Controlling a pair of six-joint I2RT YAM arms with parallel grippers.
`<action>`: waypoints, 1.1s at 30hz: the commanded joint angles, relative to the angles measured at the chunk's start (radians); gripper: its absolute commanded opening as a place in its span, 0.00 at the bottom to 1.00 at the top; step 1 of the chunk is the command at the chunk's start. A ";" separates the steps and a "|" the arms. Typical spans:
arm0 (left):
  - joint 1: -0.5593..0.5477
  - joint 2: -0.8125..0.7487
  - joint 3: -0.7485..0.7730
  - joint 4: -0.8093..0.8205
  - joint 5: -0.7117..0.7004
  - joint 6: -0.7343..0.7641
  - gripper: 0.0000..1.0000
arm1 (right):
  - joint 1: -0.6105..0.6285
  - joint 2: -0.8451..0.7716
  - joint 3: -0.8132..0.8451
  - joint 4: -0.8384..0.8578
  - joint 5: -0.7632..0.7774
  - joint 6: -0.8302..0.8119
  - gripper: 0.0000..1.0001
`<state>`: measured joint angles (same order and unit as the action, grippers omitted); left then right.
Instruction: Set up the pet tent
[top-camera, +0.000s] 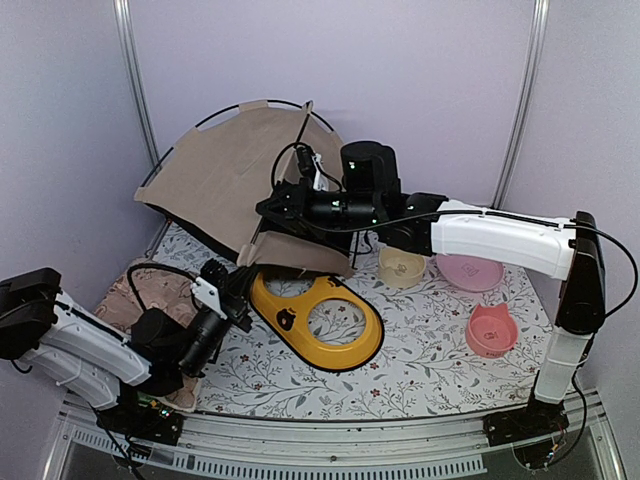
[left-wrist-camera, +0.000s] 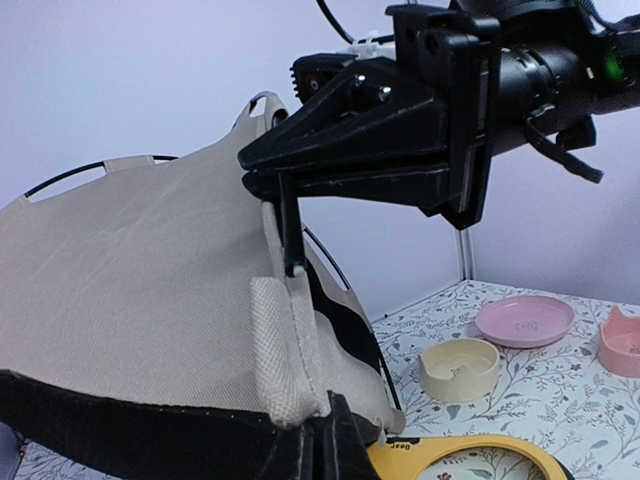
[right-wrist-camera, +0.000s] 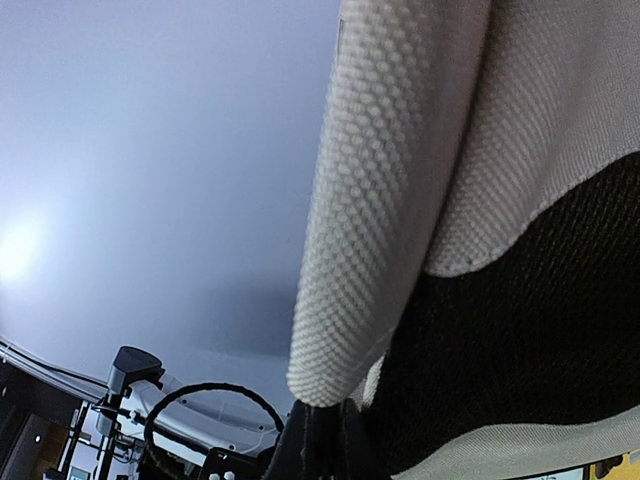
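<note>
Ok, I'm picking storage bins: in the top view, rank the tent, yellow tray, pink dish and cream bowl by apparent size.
Largest to smallest:
1. pet tent
2. yellow tray
3. pink dish
4. cream bowl
Dish and bowl sit side by side, so nearness hardly skews that pair.

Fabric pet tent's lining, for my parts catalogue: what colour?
Black mesh pet tent lining, clearest in right wrist view.

Matt woven cloth tent (top-camera: 220, 175), glossy plastic tray (top-camera: 268, 295)
</note>
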<state>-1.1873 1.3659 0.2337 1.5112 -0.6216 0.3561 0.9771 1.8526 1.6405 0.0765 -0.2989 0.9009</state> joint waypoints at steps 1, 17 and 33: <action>-0.057 0.011 -0.009 0.112 0.052 0.024 0.00 | -0.053 0.009 0.039 0.102 0.182 -0.005 0.00; -0.061 0.034 0.002 0.133 0.016 0.035 0.00 | -0.049 0.026 0.023 0.097 0.143 0.001 0.00; -0.061 0.051 0.015 0.147 -0.004 0.046 0.00 | -0.039 0.010 -0.031 0.091 0.136 -0.008 0.00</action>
<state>-1.2045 1.4029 0.2462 1.5131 -0.6594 0.3916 0.9798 1.8721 1.6299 0.1081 -0.2955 0.9009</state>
